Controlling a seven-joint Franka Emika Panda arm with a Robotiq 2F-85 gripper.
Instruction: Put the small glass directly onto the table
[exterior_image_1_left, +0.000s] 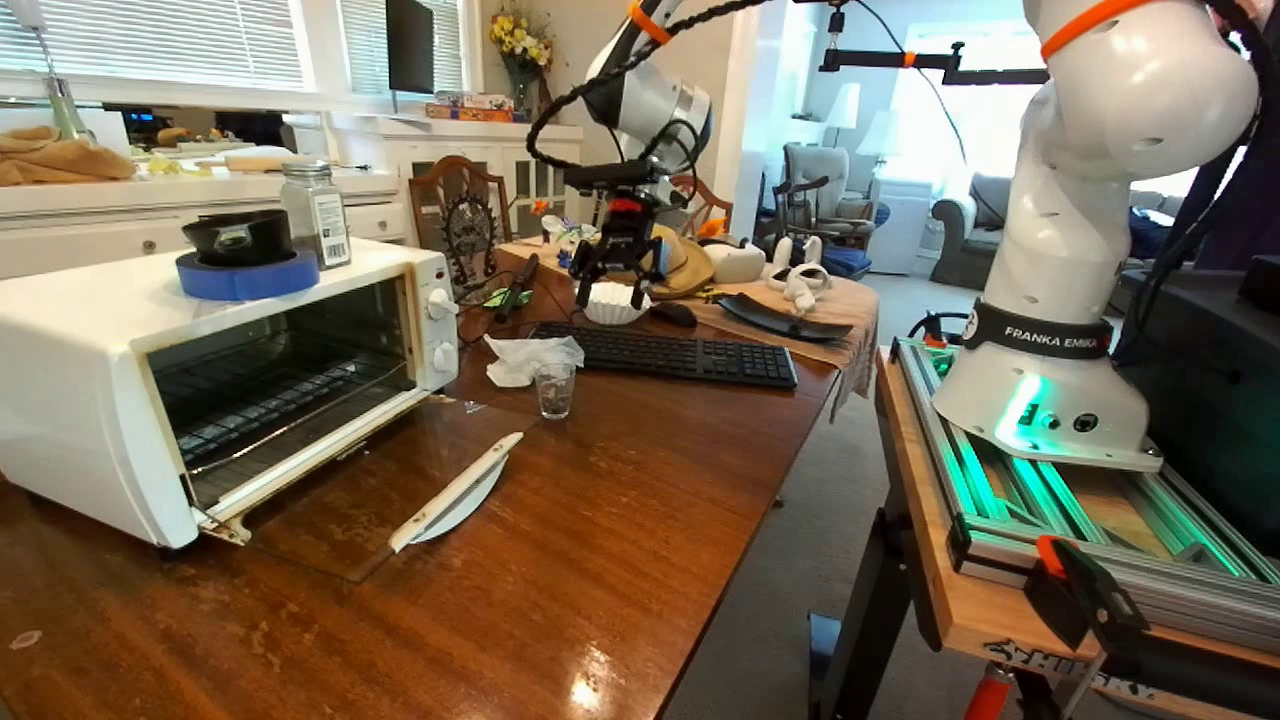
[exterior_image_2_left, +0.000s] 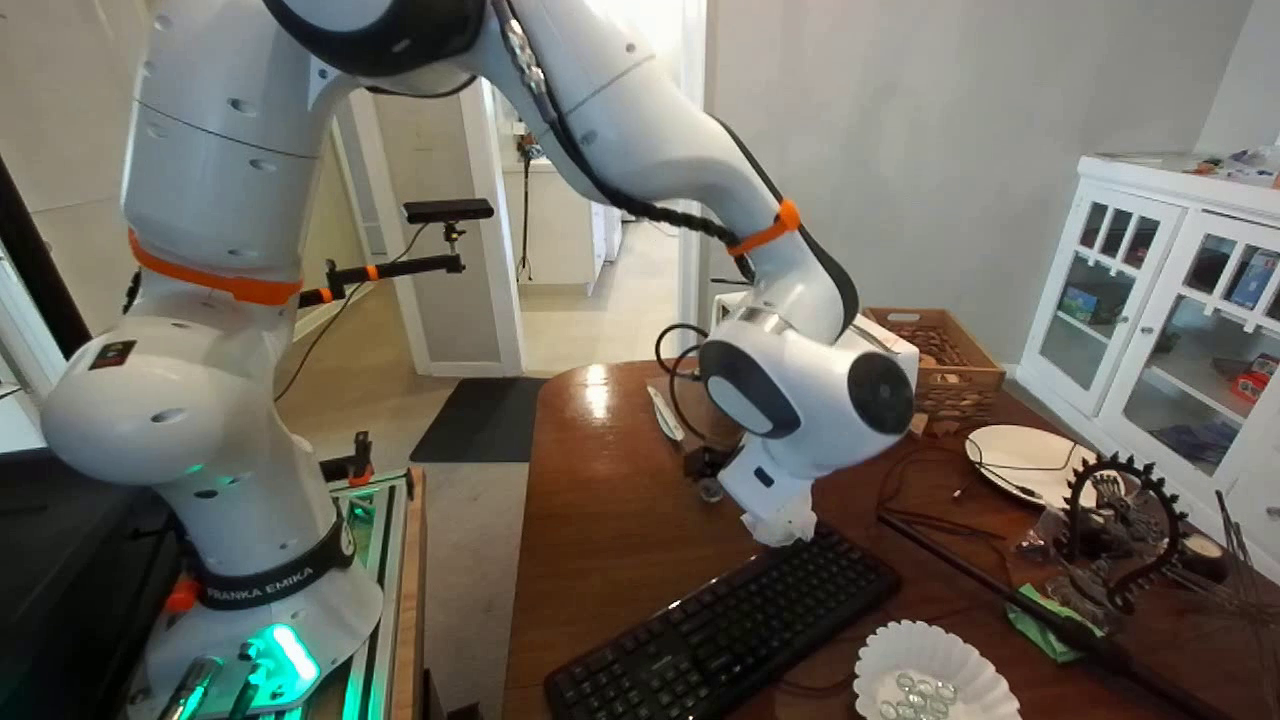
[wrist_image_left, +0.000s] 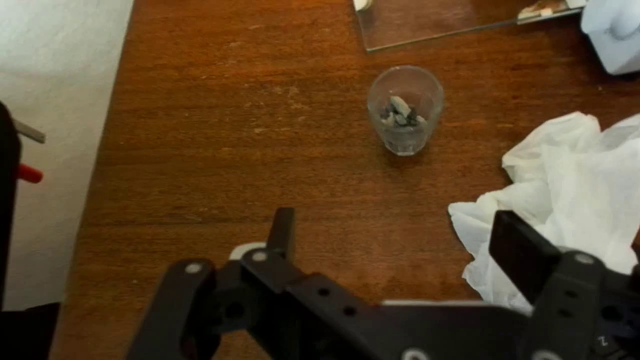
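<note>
- Wrist view shows your gripper spread wide, nothing between its fingers; below the gap you see the bare, glossy top of the bench.
- Beyond the gripper, and apart from it, is the small glass, upright, with pebble-like bits inside.
- Its base appears to rest straight on the wood; the crumpled white paper and the lowered glass door are near it, neither seeming to lie under it.
- In an exterior view you find it just in front of the paper, by the door of the toaster oven, your gripper raised well above the bench.
- Judging by that, what you were asked for looks done: glass directly on the bench, released.
- What is left seems slight: take your gripper clear without knocking the glass.
</note>
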